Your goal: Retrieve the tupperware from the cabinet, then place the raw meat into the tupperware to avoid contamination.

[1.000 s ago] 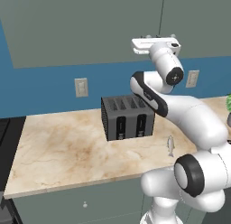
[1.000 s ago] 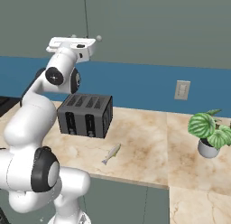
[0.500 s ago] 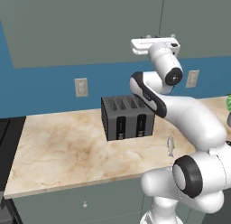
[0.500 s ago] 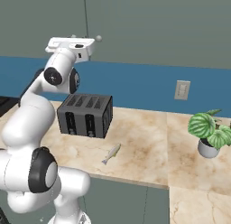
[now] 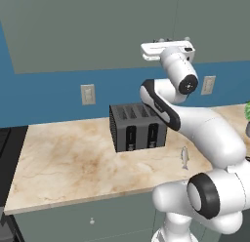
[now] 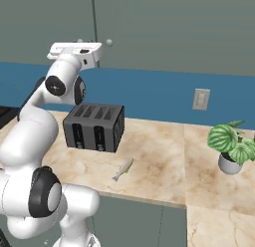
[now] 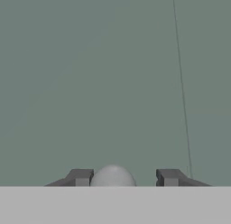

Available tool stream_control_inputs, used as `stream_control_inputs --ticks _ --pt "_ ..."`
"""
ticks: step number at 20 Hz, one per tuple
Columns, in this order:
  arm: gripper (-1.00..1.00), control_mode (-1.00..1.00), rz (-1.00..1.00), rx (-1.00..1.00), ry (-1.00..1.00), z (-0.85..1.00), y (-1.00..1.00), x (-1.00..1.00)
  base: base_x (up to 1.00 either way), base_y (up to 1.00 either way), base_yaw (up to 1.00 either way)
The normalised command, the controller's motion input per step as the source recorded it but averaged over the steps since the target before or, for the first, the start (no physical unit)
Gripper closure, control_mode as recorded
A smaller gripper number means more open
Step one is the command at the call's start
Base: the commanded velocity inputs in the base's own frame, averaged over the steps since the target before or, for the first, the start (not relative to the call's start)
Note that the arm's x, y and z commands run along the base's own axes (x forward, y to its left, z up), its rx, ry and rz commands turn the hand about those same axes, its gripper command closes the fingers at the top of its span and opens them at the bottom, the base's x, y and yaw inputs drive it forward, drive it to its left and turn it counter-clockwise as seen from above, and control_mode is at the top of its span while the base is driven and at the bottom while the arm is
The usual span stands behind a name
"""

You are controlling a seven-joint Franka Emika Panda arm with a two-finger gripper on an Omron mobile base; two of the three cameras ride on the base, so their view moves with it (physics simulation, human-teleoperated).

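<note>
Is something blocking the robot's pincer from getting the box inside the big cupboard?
Yes. The grey-green wall cabinet's flat door is only barely ajar in front of the pincer, whose tips flank the door's round pale knob.

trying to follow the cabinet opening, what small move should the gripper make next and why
Probably finish closing on the knob. In the hand view the gripper has the round pale knob between its fingertips, with a gap still showing on one side, and one cabinet door has just begun to open. Once it grips, pulling back should open the door further.
</note>
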Motion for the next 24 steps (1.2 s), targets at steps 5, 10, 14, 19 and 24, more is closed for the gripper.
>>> stream_control_inputs --ticks 5,10,14,19,24 --pt "1.00 -1.00 0.00 0.00 0.00 0.00 0.00 0.00 0.00 0.00 0.00" --pt "1.00 -1.00 0.00 0.00 0.00 0.00 0.00 -0.05 0.00 0.00 0.00" --pt "1.00 -1.00 0.00 0.00 0.02 0.00 0.03 -0.24 0.00 0.00 0.00" --pt "1.00 -1.00 0.00 0.00 0.02 0.06 0.10 -0.33 0.00 0.00 0.00" --pt "1.00 -1.00 -0.01 0.00 0.05 0.15 0.13 -0.40 0.00 0.00 0.00"
